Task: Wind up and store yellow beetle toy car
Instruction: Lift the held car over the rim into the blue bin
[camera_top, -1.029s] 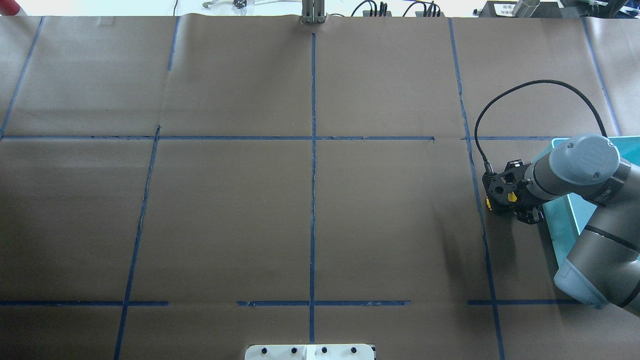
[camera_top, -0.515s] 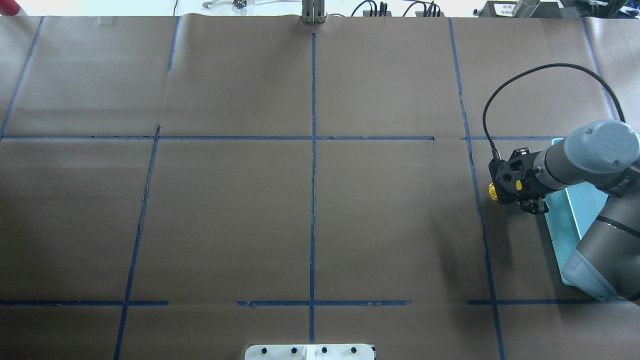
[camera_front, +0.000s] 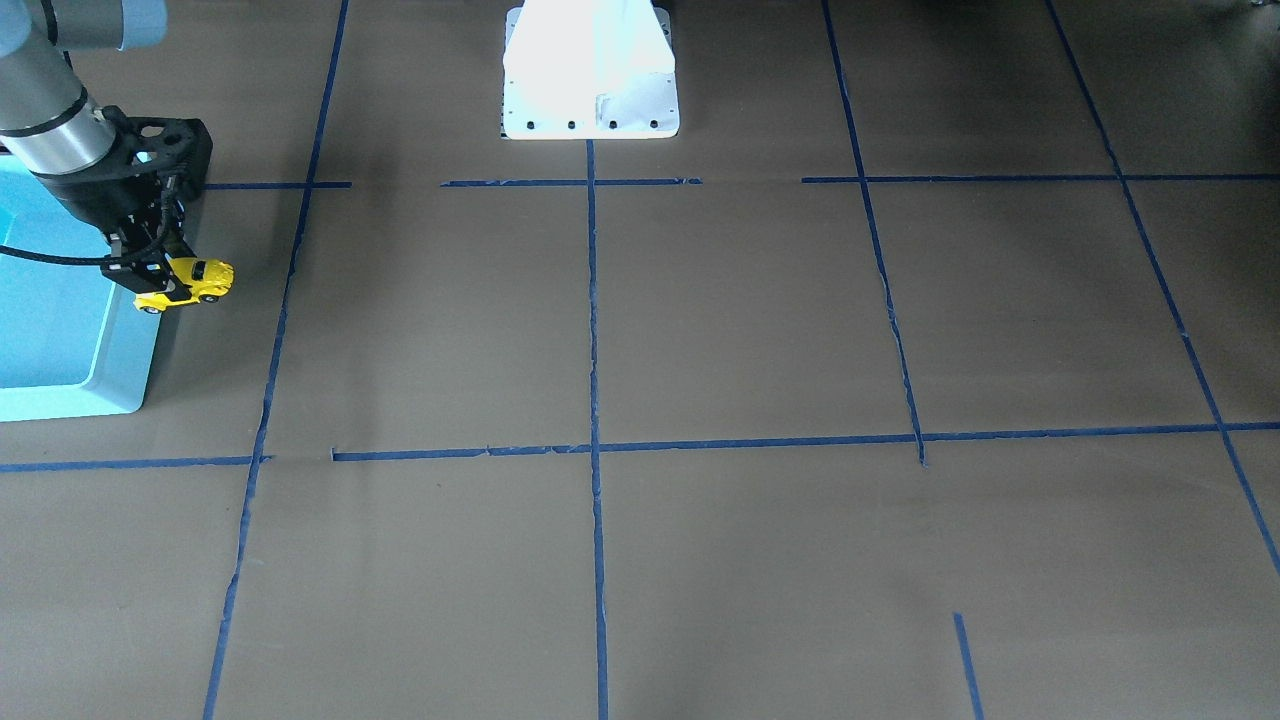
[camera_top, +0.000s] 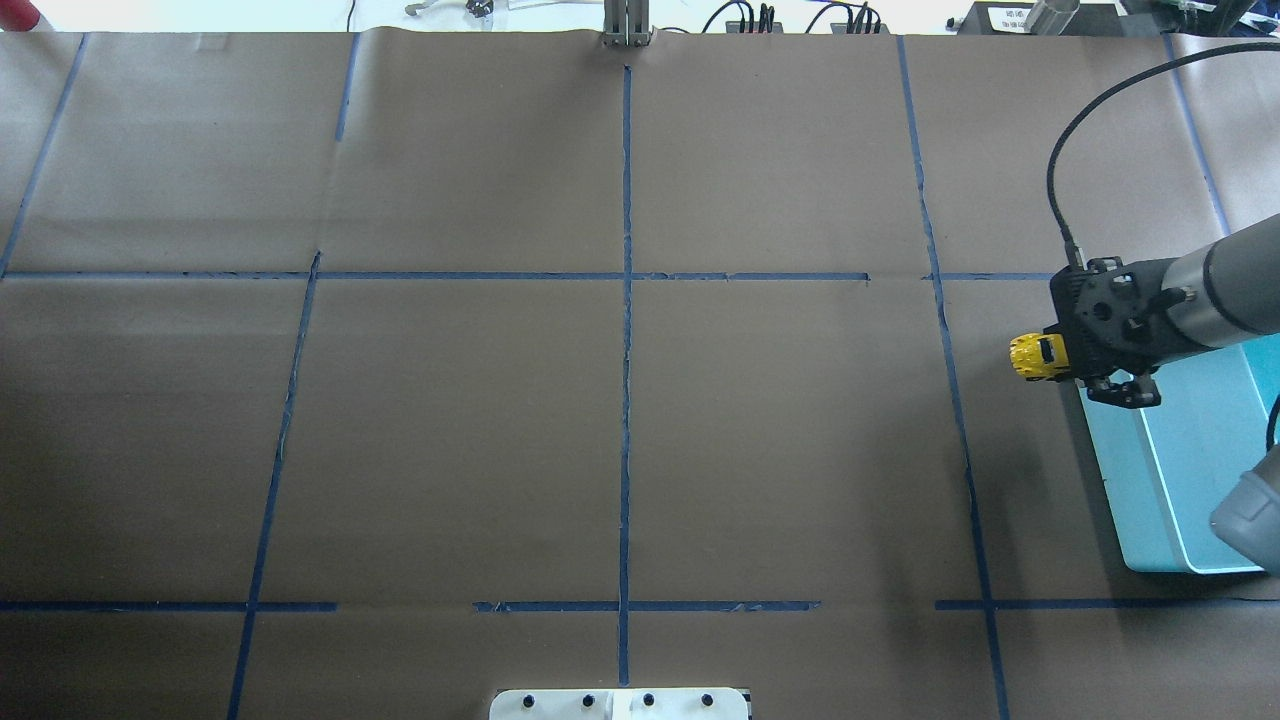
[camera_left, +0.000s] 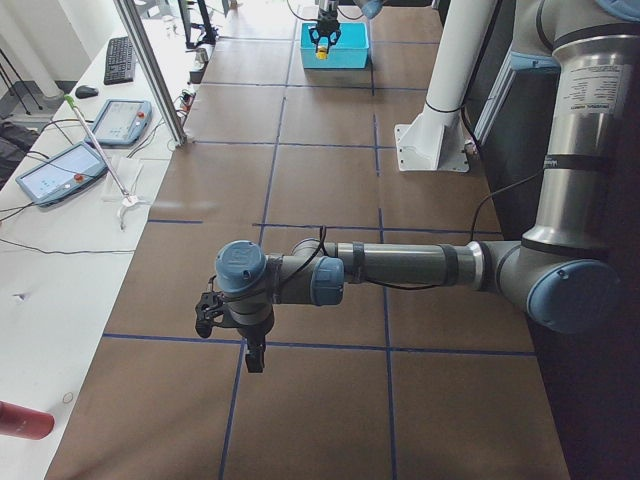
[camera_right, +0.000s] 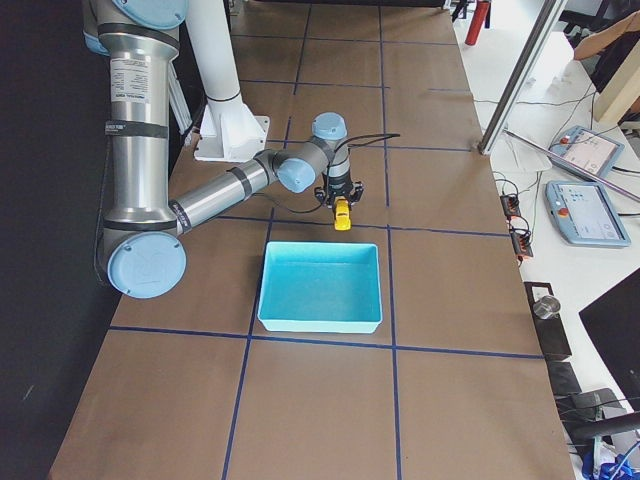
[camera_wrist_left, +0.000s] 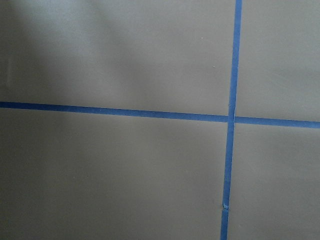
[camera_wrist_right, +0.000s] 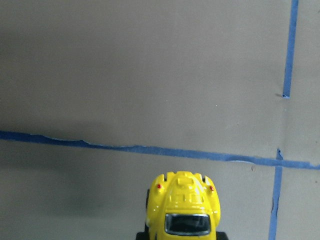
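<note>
Right jaws pinch yellow beetle toy car (camera_top: 1035, 356).

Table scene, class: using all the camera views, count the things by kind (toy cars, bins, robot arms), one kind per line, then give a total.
yellow beetle toy car: 1
turquoise bin: 1
robot arms: 2, the right arm and the left arm
Total: 4
</note>
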